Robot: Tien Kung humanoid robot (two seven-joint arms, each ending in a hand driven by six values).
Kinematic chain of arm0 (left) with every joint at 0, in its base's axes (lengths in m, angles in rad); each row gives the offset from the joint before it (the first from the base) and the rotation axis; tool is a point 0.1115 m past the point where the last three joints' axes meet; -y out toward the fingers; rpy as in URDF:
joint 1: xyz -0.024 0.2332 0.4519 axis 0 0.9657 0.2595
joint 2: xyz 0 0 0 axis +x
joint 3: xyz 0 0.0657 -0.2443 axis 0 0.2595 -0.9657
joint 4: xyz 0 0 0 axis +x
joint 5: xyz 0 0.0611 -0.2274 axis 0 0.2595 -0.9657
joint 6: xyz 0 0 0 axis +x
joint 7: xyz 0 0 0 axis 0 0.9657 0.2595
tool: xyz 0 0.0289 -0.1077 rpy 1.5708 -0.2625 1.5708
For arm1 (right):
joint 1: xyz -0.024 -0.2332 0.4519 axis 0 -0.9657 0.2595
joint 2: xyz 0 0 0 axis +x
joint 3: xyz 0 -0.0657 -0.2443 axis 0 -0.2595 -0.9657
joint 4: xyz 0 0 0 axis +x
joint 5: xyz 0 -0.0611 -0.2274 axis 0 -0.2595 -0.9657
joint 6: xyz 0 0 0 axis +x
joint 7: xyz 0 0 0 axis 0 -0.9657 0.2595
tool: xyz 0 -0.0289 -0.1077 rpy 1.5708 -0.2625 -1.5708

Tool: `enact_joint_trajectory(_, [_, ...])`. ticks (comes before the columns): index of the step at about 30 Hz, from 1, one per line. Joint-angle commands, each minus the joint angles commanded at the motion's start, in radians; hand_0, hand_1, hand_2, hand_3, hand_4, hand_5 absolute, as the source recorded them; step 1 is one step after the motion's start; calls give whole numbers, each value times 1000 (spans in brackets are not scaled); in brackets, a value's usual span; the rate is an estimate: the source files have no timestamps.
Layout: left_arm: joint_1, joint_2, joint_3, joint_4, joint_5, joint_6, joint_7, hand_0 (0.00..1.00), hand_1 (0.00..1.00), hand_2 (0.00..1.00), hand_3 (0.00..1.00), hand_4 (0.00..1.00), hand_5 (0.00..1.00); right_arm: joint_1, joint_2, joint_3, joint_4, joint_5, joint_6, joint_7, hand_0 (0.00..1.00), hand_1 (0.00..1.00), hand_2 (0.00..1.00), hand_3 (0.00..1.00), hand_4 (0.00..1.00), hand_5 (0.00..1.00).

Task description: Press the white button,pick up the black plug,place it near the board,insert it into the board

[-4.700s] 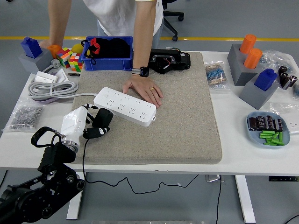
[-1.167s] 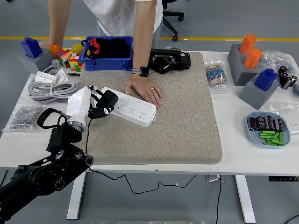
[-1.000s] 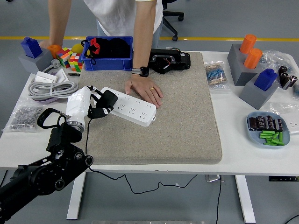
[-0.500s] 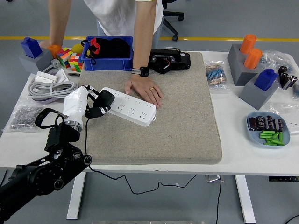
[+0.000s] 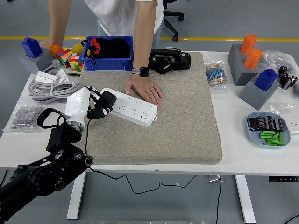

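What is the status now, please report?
Left hand shut on black plug, at power strip's left end. Person's hand pressing on the strip. Right hand unseen.

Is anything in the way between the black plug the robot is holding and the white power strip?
Nothing visible blocks it. The robot's left hand holds the black plug right at the left end of the long white power strip. The person's hand rests on the strip's far edge, further right, away from the plug.
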Motion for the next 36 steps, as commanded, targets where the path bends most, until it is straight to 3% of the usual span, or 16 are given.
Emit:
enact_joint_trajectory(9, [1, 1, -1, -9, 1, -4, 11, 238, 210, 232, 435, 675, 2, 0, 0, -1, 0, 1, 0, 0, 622, 592, 583, 578, 648, 367])
enact_joint_trajectory(22, [3, 5, -9, -19, 20, -37, 75, 236, 207, 229, 424, 663, 2, 1, 0, 1, 0, 1, -1, 1, 622, 593, 582, 579, 648, 367])
enact_joint_trajectory(29, [4, 5, -14, -20, 12, -56, 82, 242, 212, 232, 434, 681, 2, 0, 0, 0, 0, 1, -1, 1, 621, 593, 582, 578, 648, 367])
enact_joint_trajectory(30, [4, 5, -15, -20, 11, -59, 83, 243, 237, 260, 495, 854, 2, 0, 0, -1, 0, 2, -1, 1, 622, 593, 582, 579, 648, 366])
enact_joint_trajectory(35, [4, 5, -17, -23, 4, -66, 82, 243, 237, 260, 495, 854, 2, 1, 0, 0, 0, 2, -1, 1, 622, 593, 582, 579, 648, 366])
enact_joint_trajectory(36, [4, 5, -17, -24, 3, -66, 82, 258, 295, 321, 533, 928, 2, 1, 0, 0, 0, 2, -1, 1, 623, 593, 582, 579, 648, 367])
